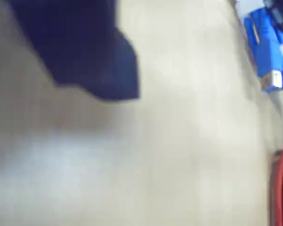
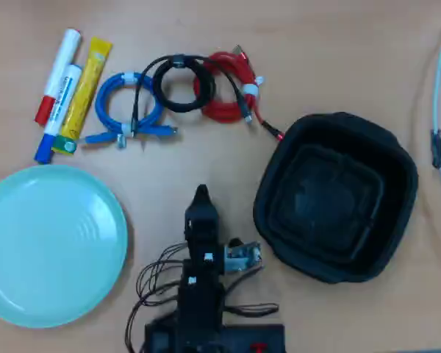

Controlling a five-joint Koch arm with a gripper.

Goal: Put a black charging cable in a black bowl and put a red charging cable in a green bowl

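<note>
Overhead view, red charging cable [image 2: 224, 95] coil, plug tail [image 2: 268, 129] pointing lower-right

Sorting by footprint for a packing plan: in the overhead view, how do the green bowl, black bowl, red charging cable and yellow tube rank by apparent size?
The green bowl and the black bowl look alike
The red charging cable
The yellow tube

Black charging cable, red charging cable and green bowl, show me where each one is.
black charging cable [image 2: 182, 105]: overhead view, lower arc of its coil.
red charging cable [image 2: 222, 112]: overhead view, lower part of its coil.
green bowl [image 2: 95, 198]: overhead view, bare right-hand rim.
</note>
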